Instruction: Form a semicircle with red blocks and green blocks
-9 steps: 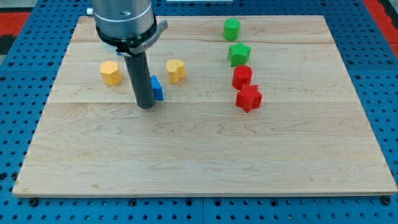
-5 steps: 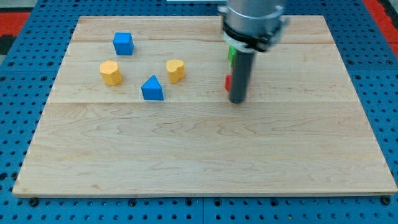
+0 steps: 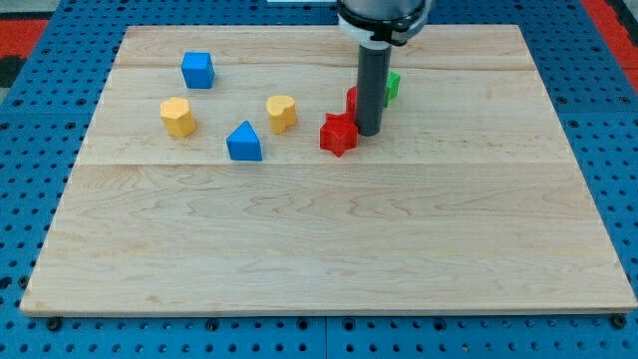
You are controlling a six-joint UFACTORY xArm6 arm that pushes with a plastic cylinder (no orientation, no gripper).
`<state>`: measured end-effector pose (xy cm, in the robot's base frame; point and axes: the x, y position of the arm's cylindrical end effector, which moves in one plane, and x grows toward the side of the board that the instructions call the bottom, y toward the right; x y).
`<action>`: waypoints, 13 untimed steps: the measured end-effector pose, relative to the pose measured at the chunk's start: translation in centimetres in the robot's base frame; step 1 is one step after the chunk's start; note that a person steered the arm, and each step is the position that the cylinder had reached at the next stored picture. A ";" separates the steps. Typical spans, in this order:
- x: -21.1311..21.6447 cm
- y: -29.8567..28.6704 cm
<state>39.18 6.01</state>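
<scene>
The rod descends from the view's top; my tip (image 3: 368,133) rests on the wooden table (image 3: 319,249), just to the right of the red star-shaped block (image 3: 338,134) — touching it or nearly so. A second red block (image 3: 352,101) shows only as a sliver at the rod's left edge, and a green block (image 3: 392,86) peeks out at its right edge; the shapes of both are hidden. There is no hand on this arm, so nothing opens or closes. Toward the view's left lie a blue cube (image 3: 197,70), a yellow block (image 3: 177,117), a blue triangular block (image 3: 243,142) and a second yellow block (image 3: 282,113) — all apart from one another.
</scene>
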 end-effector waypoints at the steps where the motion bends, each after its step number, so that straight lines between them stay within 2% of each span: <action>1: -1.0 3.2; 2: -4.5 7.8; 3: -7.3 2.0; 4: -9.7 0.7; 5: -10.3 6.0; 6: -16.8 8.0; 7: -17.7 -0.4; 8: -17.3 -5.6; 9: -18.0 -2.3; 10: -16.4 1.9; 12: -15.9 -12.6; 13: -14.9 -12.7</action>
<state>24.33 -6.73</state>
